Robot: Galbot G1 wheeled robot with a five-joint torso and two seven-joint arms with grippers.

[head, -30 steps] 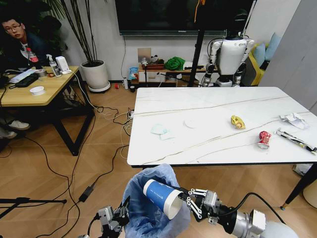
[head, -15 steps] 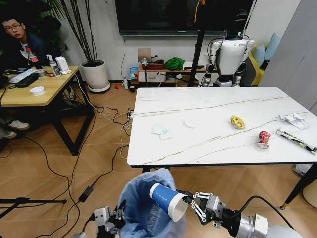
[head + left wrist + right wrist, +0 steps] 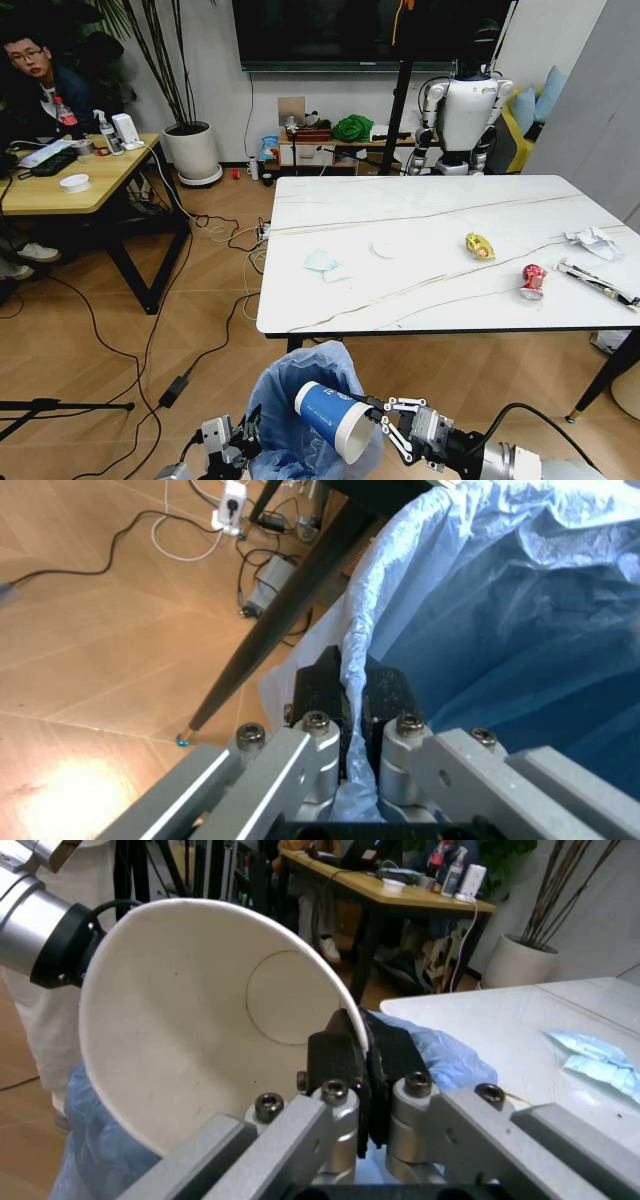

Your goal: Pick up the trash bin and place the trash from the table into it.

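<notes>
Paper cup [image 3: 332, 420] now lower over trash bin [image 3: 290, 400].

Even, bright indoor light; soft shadows under the table [image 3: 440, 325]. Floor glare in left wrist view. Near gripper hardware blurs.

The trash bin [image 3: 300, 415], lined with crinkly blue plastic, sits below the worktop's [image 3: 430, 215] near edge, a blue-and-white paper cup [image 3: 333, 420] tipped over its mouth. On the worktop lie pale tissues [image 3: 326, 264] and a white lid [image 3: 385, 248] toward the left, a yellow wrapper [image 3: 480, 245], a crushed red can [image 3: 533, 281] and paper scraps [image 3: 596, 241] toward the right edge.
</notes>
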